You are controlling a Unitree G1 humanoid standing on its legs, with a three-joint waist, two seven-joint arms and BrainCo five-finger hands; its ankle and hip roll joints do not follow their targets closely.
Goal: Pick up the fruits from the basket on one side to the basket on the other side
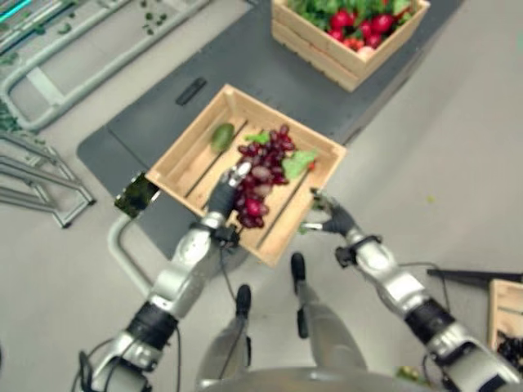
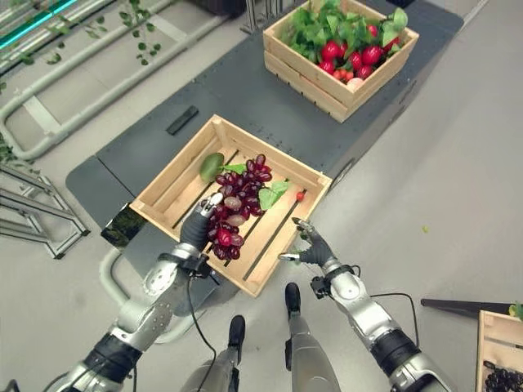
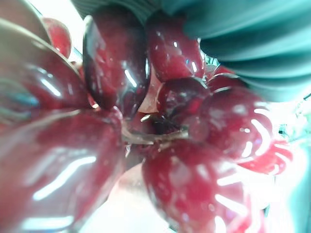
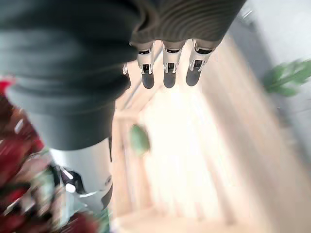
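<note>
Grapes [image 3: 160, 145] press right up against the left wrist camera, glossy dark red berries on a pale stem, so the left hand [image 2: 202, 224] is on the bunch. In the right eye view that hand lies over the left side of the bunch, mid-frame, with its fingertips reaching in among the berries; whether the fingers have closed round it I cannot tell. The bunch's long axis runs from lower left to upper right across the crate [image 2: 167, 174], roughly in line with the left forearm, but the hand meets it from its left side, partway along.

At the crate's lower right rim hovers the right hand [image 2: 309, 247], fingers straight and spread, holding nothing; its wrist view looks down past the fingers [image 4: 168, 73] onto bare slats. It is near the bunch but clearly the farther of the two.

Beside the bunch, toward upper left, lies a green fruit [image 2: 211, 167]; leaves [image 2: 273, 194] and a small red berry [image 2: 300, 196] sit on the bunch's right. Open slats lie left of the bunch. A second crate [image 2: 304, 72] of greens and red fruit stands well apart at upper right, and a third crate [image 2: 488, 337] shows at the lower right corner. Any lift has to clear the rim first.
</note>
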